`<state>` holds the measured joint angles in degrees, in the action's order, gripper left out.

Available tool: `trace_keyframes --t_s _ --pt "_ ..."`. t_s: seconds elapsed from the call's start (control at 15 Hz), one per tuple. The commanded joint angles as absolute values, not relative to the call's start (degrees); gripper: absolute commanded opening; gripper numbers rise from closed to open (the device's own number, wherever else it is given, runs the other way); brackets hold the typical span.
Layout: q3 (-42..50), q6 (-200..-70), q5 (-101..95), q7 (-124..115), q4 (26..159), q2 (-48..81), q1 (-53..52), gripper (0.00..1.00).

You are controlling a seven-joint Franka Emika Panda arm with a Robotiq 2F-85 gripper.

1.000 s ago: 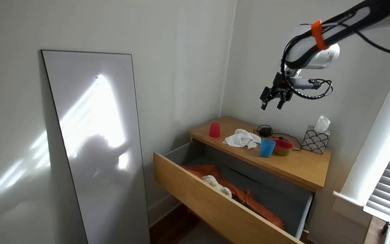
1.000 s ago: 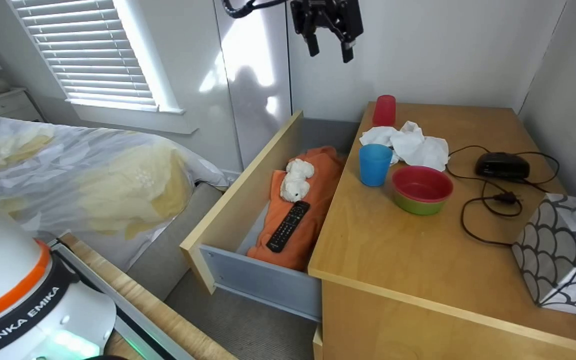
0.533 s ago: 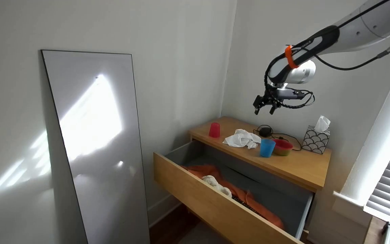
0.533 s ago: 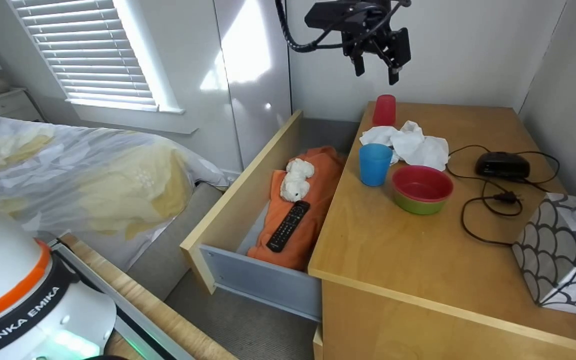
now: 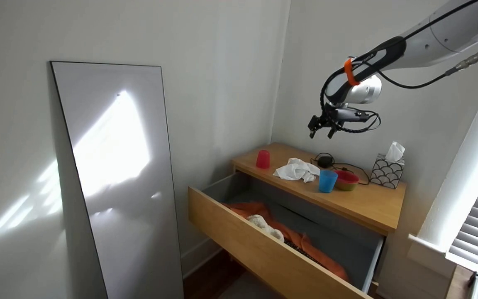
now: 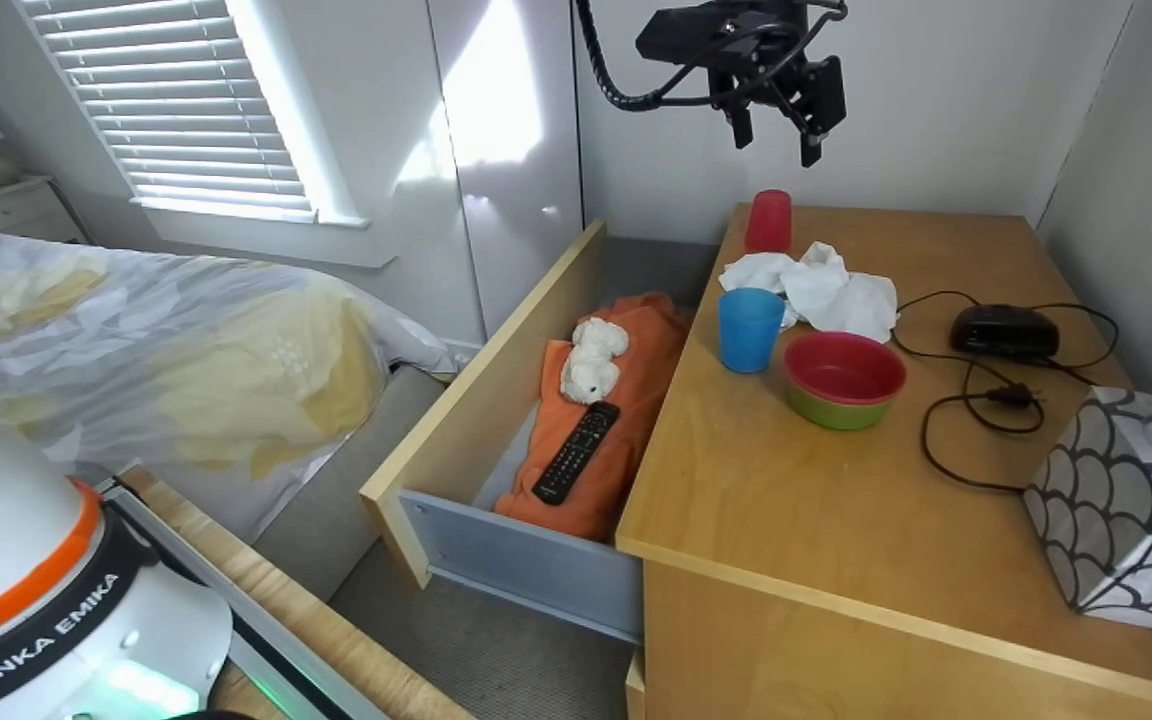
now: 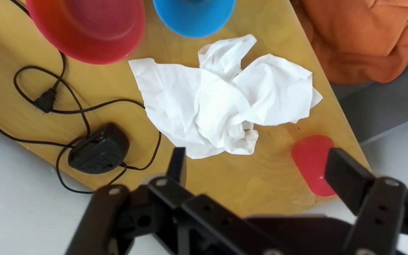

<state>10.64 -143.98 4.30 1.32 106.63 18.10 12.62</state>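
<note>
Wrist view: my gripper (image 7: pixel 258 155) is spread wide, nothing held, well above the dresser top (image 6: pixel 786 500) in both exterior views. Crumpled white sheet (image 7: pixel 221 102) lies on that top, ahead of the fingertips; if I close on it, I'd centre over the bunched middle and pinch a raised fold, since a flat edge would likely slip. I'd also keep clear of the red cup (image 7: pixel 312 166) near it and the black cord (image 7: pixel 122 100), which seems to run under one edge.
</note>
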Motion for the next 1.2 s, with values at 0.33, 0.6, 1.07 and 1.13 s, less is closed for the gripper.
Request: trace_keyframes --t_s 0.33,0.6,1.07,1.13 --pt "8.3 -143.8 7.5 5.8 98.6 30.9 16.8 1.00" --pt "5.0 -144.3 9.8 10.3 93.2 37.7 20.2 1.00" --pt "0.5 -143.8 10.5 16.6 82.3 47.6 24.1 1.00" --pt "0.3 -144.0 10.1 17.2 80.9 48.9 24.3 1.00"
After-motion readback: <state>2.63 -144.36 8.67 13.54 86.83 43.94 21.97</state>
